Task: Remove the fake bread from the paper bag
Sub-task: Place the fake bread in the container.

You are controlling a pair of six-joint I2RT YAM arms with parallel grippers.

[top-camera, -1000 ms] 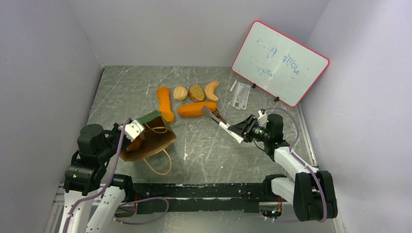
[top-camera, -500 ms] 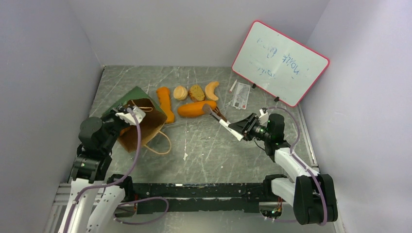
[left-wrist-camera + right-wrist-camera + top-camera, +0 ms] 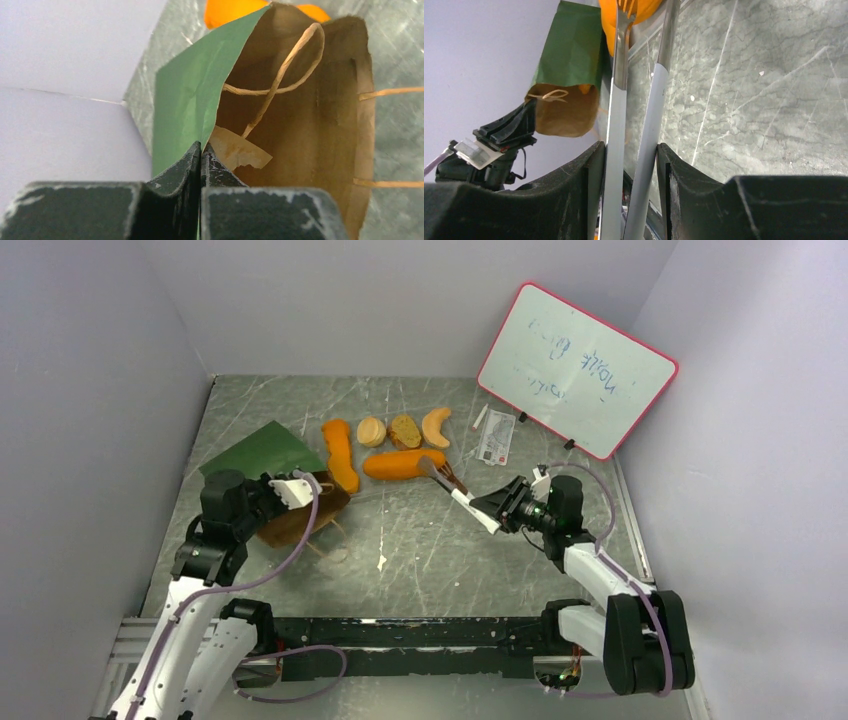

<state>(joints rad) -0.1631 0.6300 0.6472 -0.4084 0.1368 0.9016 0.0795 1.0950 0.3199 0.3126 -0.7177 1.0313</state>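
The paper bag [image 3: 262,451] lies on its side, green outside up, its brown mouth toward the near right. My left gripper [image 3: 305,495] is shut on the green wall at the mouth rim [image 3: 201,150]. The left wrist view shows the brown inside [image 3: 305,115] and the cord handles [image 3: 280,75], with no bread inside. The fake bread lies on the table beyond the bag: two long loaves [image 3: 340,455] [image 3: 405,464], a round bun [image 3: 371,431], a brown slice [image 3: 405,430] and a croissant [image 3: 436,426]. My right gripper [image 3: 493,508] holds white-handled tongs [image 3: 455,490], their tips at the second loaf [image 3: 629,10].
A pink-framed whiteboard [image 3: 575,370] leans at the back right, with a small card [image 3: 497,436] and a marker [image 3: 479,418] in front of it. Grey walls close in the left, back and right sides.
My left gripper has swung forward with the bag. The bag has tipped from nearly upright to lying flat, its bottom toward the back left. The right arm has hardly moved.
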